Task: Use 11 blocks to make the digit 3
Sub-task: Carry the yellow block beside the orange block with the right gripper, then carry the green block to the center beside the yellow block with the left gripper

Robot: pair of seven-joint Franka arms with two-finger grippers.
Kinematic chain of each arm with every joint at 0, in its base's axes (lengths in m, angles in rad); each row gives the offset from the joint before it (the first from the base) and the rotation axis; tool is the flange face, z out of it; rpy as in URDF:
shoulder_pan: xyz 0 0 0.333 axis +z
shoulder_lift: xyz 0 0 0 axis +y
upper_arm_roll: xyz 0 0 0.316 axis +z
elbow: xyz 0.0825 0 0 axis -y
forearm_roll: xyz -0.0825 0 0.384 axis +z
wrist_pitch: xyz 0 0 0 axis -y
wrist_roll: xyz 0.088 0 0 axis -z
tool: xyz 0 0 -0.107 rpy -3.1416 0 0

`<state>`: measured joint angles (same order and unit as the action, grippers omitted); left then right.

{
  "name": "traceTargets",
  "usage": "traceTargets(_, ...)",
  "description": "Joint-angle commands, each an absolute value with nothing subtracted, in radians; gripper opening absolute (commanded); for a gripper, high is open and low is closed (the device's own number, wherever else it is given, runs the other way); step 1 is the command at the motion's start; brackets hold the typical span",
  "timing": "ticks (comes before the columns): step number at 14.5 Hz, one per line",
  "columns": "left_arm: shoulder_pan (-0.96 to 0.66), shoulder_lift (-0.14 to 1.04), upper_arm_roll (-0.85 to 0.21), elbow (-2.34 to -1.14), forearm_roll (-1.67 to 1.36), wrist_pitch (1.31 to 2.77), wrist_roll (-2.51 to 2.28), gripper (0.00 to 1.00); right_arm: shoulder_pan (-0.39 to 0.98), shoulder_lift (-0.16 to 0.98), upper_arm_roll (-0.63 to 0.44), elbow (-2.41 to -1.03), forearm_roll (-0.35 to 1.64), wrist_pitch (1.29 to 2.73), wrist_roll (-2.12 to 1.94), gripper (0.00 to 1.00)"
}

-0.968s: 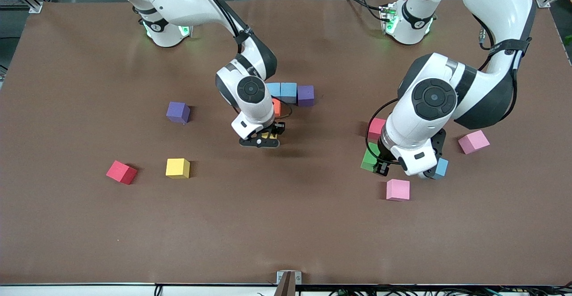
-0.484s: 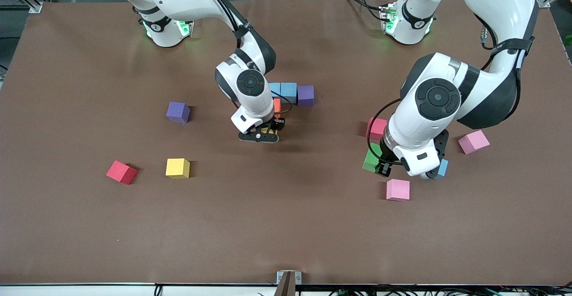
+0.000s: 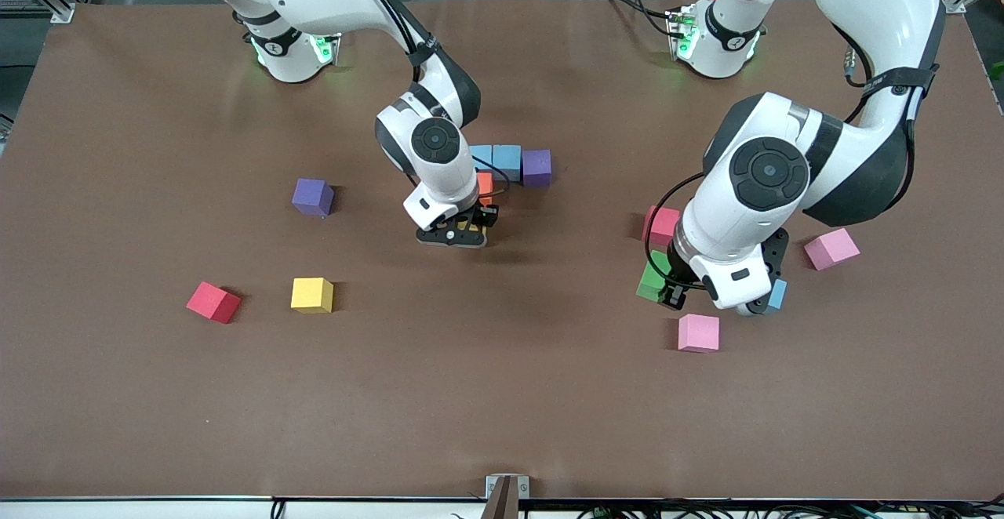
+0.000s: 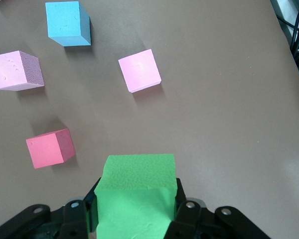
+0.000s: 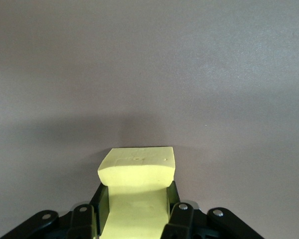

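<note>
Right gripper (image 5: 134, 219) pinches one yellow block (image 5: 137, 169) beside one orange block (image 3: 485, 184). Left gripper (image 4: 137, 214) pinches one green block (image 4: 137, 186); three pink blocks (image 4: 139, 70) lie around it, on the table below.

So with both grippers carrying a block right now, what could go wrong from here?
The right gripper, shut on a yellow block, hangs beside the orange block; setting down could nudge the started row. The left gripper, shut on a green block, hangs high above a red-pink block and a blue block, and might bump them on the way down.
</note>
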<state>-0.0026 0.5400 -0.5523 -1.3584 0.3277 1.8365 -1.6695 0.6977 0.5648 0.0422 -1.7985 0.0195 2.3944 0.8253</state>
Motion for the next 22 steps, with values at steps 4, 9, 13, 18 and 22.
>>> traceTargets(4,-0.005,0.526,-0.549,-1.359,0.331,1.822,-1.654,0.2,0.718,0.528,0.043,-1.888,0.018,2.468,0.862,0.0)
traceTargets(9,0.001,0.522,-0.551,-1.361,0.336,1.819,-1.654,0.2,0.73,0.528,0.043,-1.893,0.018,2.47,0.884,0.0)
traceTargets(13,0.006,0.518,-0.549,-1.365,0.334,1.798,-1.635,0.2,0.736,0.526,0.043,-1.893,0.018,2.461,0.887,0.0)
traceTargets(18,0.005,0.528,-0.546,-1.382,0.336,1.779,-1.635,0.2,0.738,0.512,0.043,-1.911,0.017,2.457,0.887,0.0)
traceTargets(22,-0.002,0.532,-0.546,-1.43,0.334,1.781,-1.712,0.2,0.739,0.511,0.043,-1.914,0.017,2.453,0.887,0.0)
